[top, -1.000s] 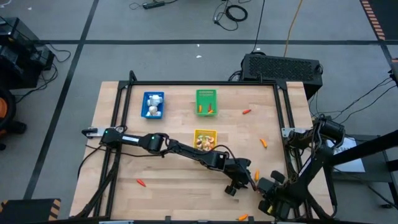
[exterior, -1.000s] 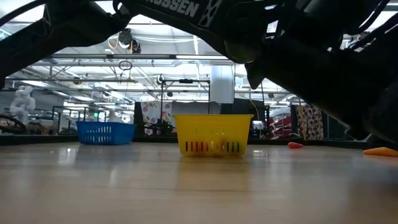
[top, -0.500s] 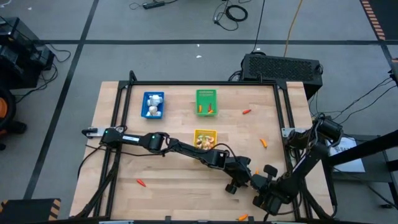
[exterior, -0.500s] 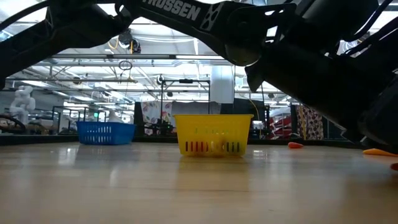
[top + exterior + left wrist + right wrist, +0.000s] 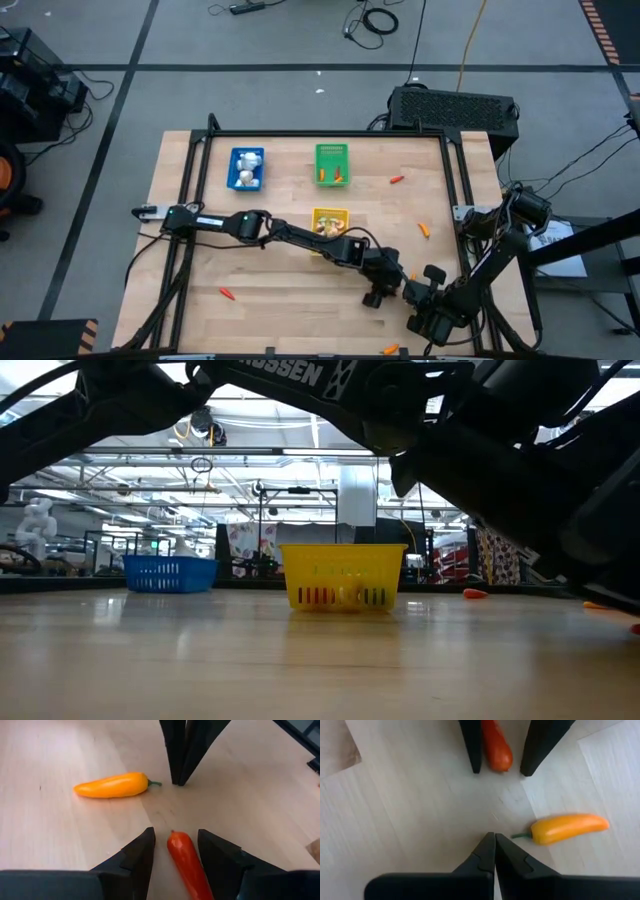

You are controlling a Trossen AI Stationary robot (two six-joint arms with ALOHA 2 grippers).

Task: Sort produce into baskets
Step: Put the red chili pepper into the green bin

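Observation:
My left gripper (image 5: 176,832) is open low over the table's near right part (image 5: 398,284). Its fingers stand on either side of a small red pepper (image 5: 187,865), which lies on the wood along the fingers. My right gripper (image 5: 495,836) is shut, pointing at the left gripper from close by; its fingertips also show in the left wrist view (image 5: 177,780). An orange-yellow pepper (image 5: 112,785) lies on the table beside both grippers. The blue basket (image 5: 246,168), green basket (image 5: 332,164) and yellow basket (image 5: 330,222) stand farther back, each holding some produce. My left gripper has the red pepper's tip end (image 5: 496,750) between its two open fingers, which come in low and lie along the pepper. The pepper rests on the table. I cannot tell whether a finger touches it.
Loose orange-red pieces lie at the far right (image 5: 397,180), right of the yellow basket (image 5: 424,229), near left (image 5: 229,294) and at the near edge (image 5: 390,349). The two arms crowd the near right corner. In the low view the yellow basket (image 5: 345,575) stands mid-table.
My right gripper has moved toward the table's left and now sits close in front of my left gripper and the two peppers. My left gripper has stayed over the red pepper.

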